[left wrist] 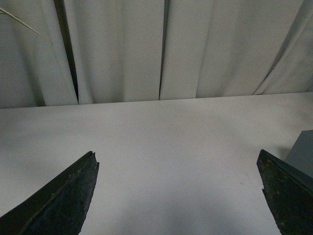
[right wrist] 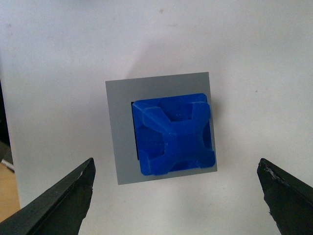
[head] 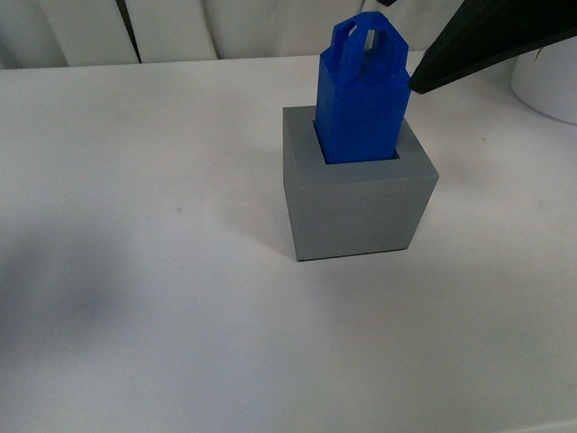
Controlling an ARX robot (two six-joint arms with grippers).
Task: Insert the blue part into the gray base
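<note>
The blue part [head: 362, 99] stands upright in the square recess of the gray base [head: 356, 203] on the white table, its handle loops sticking up above the rim. The right wrist view looks straight down on the blue part [right wrist: 173, 134] seated in the gray base [right wrist: 121, 132]. My right gripper [right wrist: 176, 196] is open and empty, well above them; one dark finger [head: 487, 45] shows at the top right of the front view, beside the blue part's top. My left gripper [left wrist: 178, 196] is open and empty over bare table, with a corner of the gray base [left wrist: 303, 152] beside one finger.
A white round container [head: 550, 81] stands at the far right of the table. White curtains [left wrist: 161, 49] hang behind the table's back edge. In the right wrist view the table's edge [right wrist: 10, 161] runs along one side, with floor beyond.
</note>
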